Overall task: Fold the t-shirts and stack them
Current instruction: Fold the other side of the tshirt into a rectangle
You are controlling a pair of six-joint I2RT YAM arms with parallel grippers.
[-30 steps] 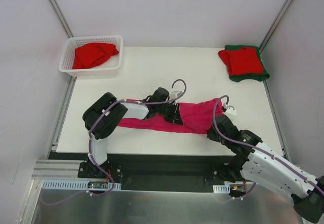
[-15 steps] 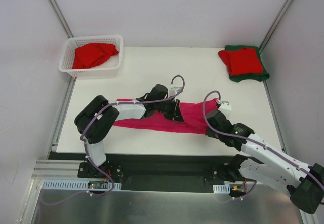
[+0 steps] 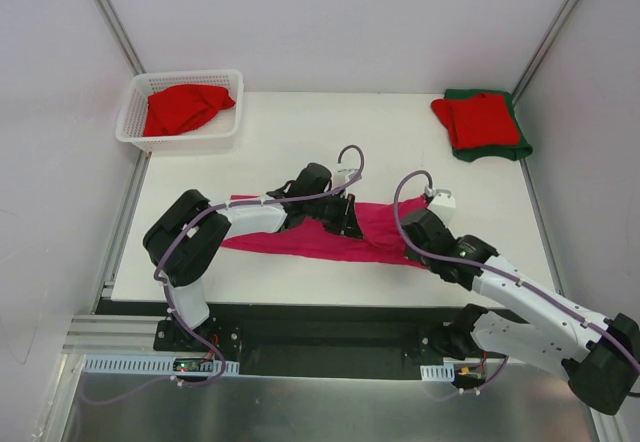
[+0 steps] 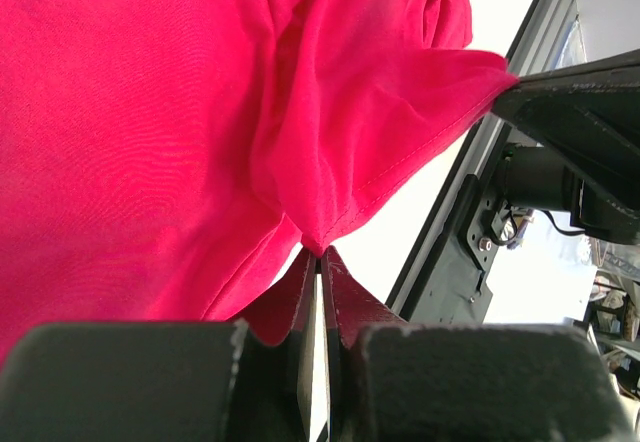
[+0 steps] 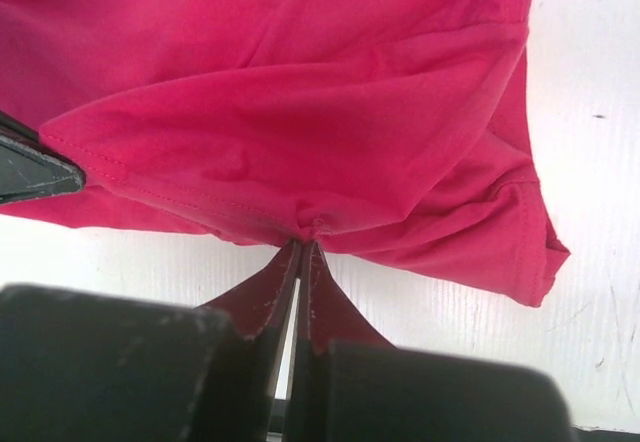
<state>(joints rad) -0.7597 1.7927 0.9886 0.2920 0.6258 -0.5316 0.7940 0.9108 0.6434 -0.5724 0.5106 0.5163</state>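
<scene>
At the far left, the white basket (image 3: 132, 132) is holding 1 crumpled red t-shirt (image 3: 185, 107), not yet taken up.

The left gripper (image 4: 320, 257) is pinching a fold of the magenta-pink t-shirt (image 3: 300, 244), its fingers pressed together on the cloth, with the hem fanning out above them in the wrist view. That shirt is lying as a long, narrow band across the near-middle of the table (image 3: 300, 142), strung between the 2 arms.

The right gripper (image 5: 302, 247) is likewise clamped on a gathered edge of the same shirt, its fingers squeezed shut on the fabric, with a sleeve hanging out to the right.

Compared with 1 second ago, the right arm is shifting slightly toward the back of the table. Its wrist is turning a little, while its gripper is staying about as far from the left gripper as before. The left arm's elbow is dropping back toward the left while its gripper is staying near the shirt's middle. The shirt's left tip is also creeping slightly leftward.

I judge that the 2 arms are repositioning or gathering the shirt for a fold, which is only just beginning, since no clean crease is showing yet.

At the far right, a folded red t-shirt (image 3: 478, 120) is resting on a folded dark green t-shirt (image 3: 516, 150), unchanged, waiting for the next piece.
</scene>
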